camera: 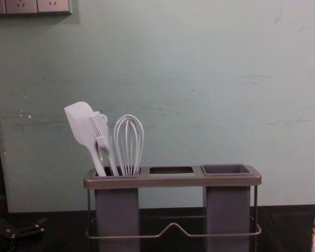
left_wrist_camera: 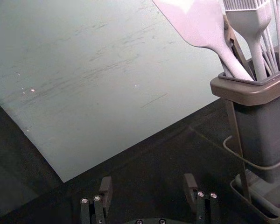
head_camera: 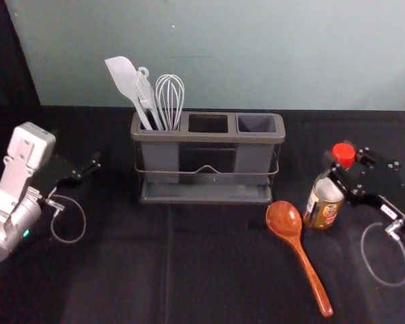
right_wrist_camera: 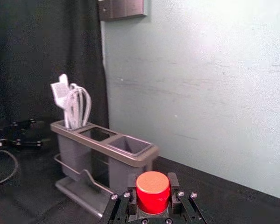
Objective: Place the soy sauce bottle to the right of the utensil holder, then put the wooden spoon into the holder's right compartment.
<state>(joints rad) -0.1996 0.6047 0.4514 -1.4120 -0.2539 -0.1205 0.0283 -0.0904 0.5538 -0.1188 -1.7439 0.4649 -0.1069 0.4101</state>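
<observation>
In the head view, the red-capped, labelled glass soy sauce bottle [head_camera: 322, 204] is pinched by the right gripper [head_camera: 337, 169], right of the grey, brown-rimmed utensil holder [head_camera: 206, 137]; near it lies the reddish-brown wooden spoon [head_camera: 284, 220]. Left of the holder, the left gripper [head_camera: 92, 165] is parked. In the left wrist view, its jaws are spread.

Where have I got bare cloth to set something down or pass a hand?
The widest patch is in front of the utensil holder, between the left gripper and the wooden spoon. A narrower one separates the holder's right end from the right gripper. It is crowded to the front right: spoon, soy sauce bottle and right gripper sit close together.
</observation>
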